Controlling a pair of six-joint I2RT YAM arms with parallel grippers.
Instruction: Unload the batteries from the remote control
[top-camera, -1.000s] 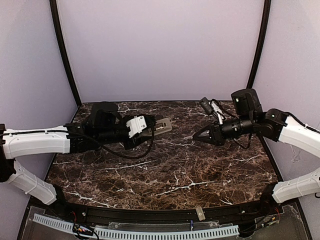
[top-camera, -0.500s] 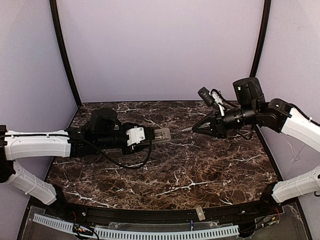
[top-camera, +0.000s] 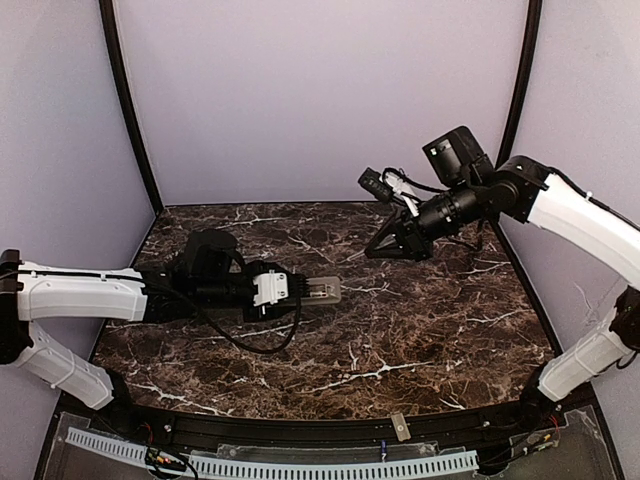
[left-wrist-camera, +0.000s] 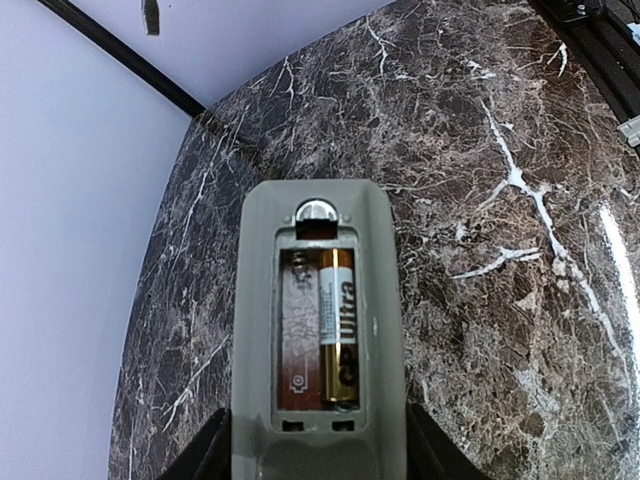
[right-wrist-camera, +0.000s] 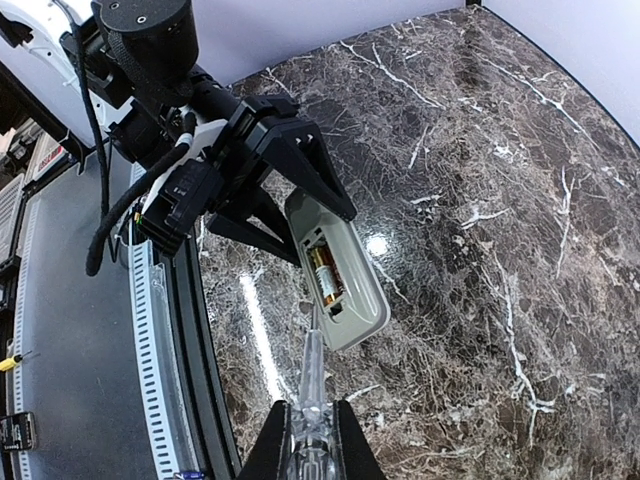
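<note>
My left gripper (top-camera: 303, 292) is shut on the remote control (top-camera: 323, 291) and holds it back-up over the middle-left of the table. In the left wrist view the grey remote control (left-wrist-camera: 318, 250) sits between my fingers (left-wrist-camera: 205, 455), its battery recess uncovered. One gold battery (left-wrist-camera: 338, 330) lies in the right slot and the left slot is empty. My right gripper (top-camera: 386, 246) is raised at the back right, shut on a clear-handled screwdriver (right-wrist-camera: 312, 385). Its tip points at the remote control (right-wrist-camera: 350, 290) and battery (right-wrist-camera: 325, 277), apart from them.
A small flat grey piece (top-camera: 399, 426) lies on the black rail at the table's front edge. Purple walls close in the marble table (top-camera: 420, 340) at the back and both sides. A white slotted strip (top-camera: 300, 466) runs along the front.
My right arm has lifted and swung left and back with the screwdriver. My left gripper has moved the remote control a little nearer and lower.
</note>
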